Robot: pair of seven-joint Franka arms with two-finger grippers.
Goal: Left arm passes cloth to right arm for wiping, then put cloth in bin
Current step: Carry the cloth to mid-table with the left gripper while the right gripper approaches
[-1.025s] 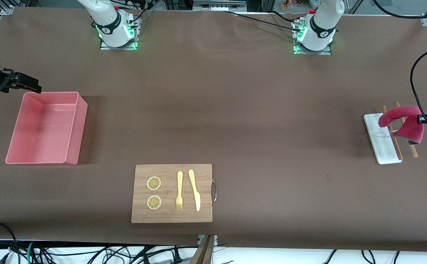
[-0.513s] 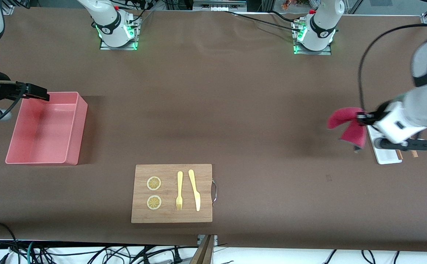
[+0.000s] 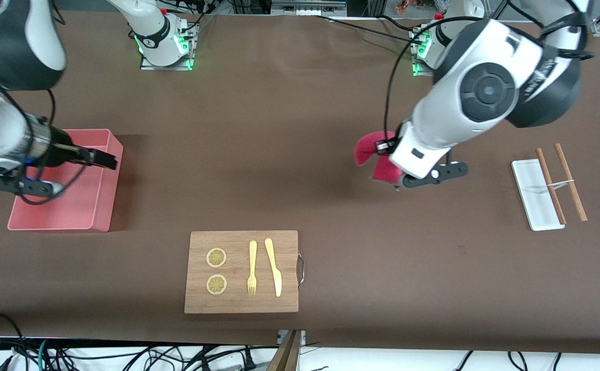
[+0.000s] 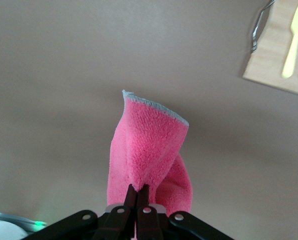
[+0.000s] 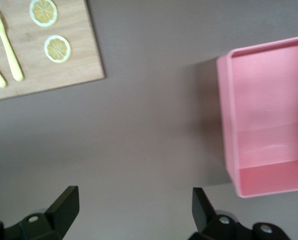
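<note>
The magenta-pink cloth [image 3: 371, 150] hangs from my left gripper [image 3: 382, 147], which is shut on it in the air over the bare table between the wooden board and the white tray. In the left wrist view the cloth [image 4: 149, 150] droops from the closed fingertips [image 4: 139, 192]. The salmon-pink bin [image 3: 65, 180] stands at the right arm's end of the table and also shows in the right wrist view [image 5: 269, 125]. My right gripper [image 3: 106, 159] is open and empty, over the bin's edge toward the table's middle; its fingers [image 5: 64, 205] stand wide apart.
A wooden board [image 3: 242, 272] with two lemon slices [image 3: 216, 257], a yellow fork [image 3: 252, 268] and a knife [image 3: 273, 266] lies near the front camera. A flat white tray [image 3: 536, 195] with two brown chopsticks [image 3: 568, 181] lies at the left arm's end.
My left arm has carried the cloth from the white tray toward the table's middle. My right gripper has moved from the bin's outer edge across it toward the middle.
</note>
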